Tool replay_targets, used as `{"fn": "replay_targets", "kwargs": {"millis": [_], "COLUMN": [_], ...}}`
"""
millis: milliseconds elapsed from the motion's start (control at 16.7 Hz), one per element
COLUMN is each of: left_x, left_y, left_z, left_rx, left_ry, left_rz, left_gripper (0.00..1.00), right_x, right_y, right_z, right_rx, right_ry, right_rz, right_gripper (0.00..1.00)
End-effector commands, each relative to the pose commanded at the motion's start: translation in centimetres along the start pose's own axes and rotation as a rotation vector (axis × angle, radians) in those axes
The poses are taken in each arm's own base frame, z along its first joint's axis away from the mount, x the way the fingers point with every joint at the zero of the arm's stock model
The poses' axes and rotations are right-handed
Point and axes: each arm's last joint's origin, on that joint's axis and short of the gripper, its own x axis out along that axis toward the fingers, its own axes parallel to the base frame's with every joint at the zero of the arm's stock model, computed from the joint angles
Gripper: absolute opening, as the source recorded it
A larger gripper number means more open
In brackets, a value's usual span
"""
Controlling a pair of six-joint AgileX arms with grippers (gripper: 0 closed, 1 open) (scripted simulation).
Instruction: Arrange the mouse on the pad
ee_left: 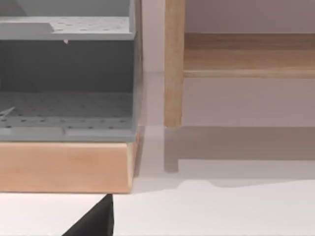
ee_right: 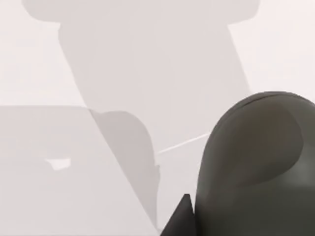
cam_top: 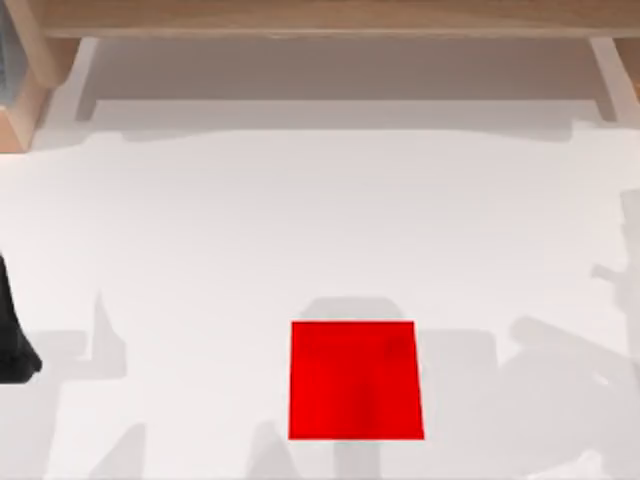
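From where I stand, the pad lies nearest, flat on the white table, a little right of the middle, and its red face is bare. So the job is not finished. In the right wrist view a rounded dark grey body, which I take to be the mouse, sits close under that camera, seemingly carried by the right gripper, though I cannot tell how its fingers stand. The left arm waits at the left edge. Far back runs a wooden shelf. What remains, I judge, is setting the mouse down on the pad.
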Motion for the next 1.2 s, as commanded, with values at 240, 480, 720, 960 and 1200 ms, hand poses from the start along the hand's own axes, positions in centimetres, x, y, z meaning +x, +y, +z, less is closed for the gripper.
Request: {"fn": "replay_targets", "kwargs": {"millis": [240,480,720,960,1200], "left_x": [0.0,0.0,0.0,0.0,0.0], "left_y": [0.0,0.0,0.0,0.0,0.0], "left_z": [0.0,0.0,0.0,0.0,0.0], "left_rx": [0.000,0.000,0.000,0.000,0.000], "left_ry": [0.000,0.000,0.000,0.000,0.000], "left_rz": [0.000,0.000,0.000,0.000,0.000], "left_gripper": [1.00,1.00,1.00,1.00,1.00], "right_x": [0.1,-0.2,0.0,1.0,2.4], "right_y": [0.5,3.1,7.8,13.5,19.1], "right_z": [0.2,1.0,1.3,0.0,-2.8], "right_rx": [-0.041,-0.299,-0.785,-1.422,-2.107], "right_ry": [0.004,0.016,0.053,0.112,0.177], "right_rz": [-0.001,-0.003,-0.005,0.011,0.060], "right_gripper": [0.00,0.00,0.00,0.00,0.00]}}
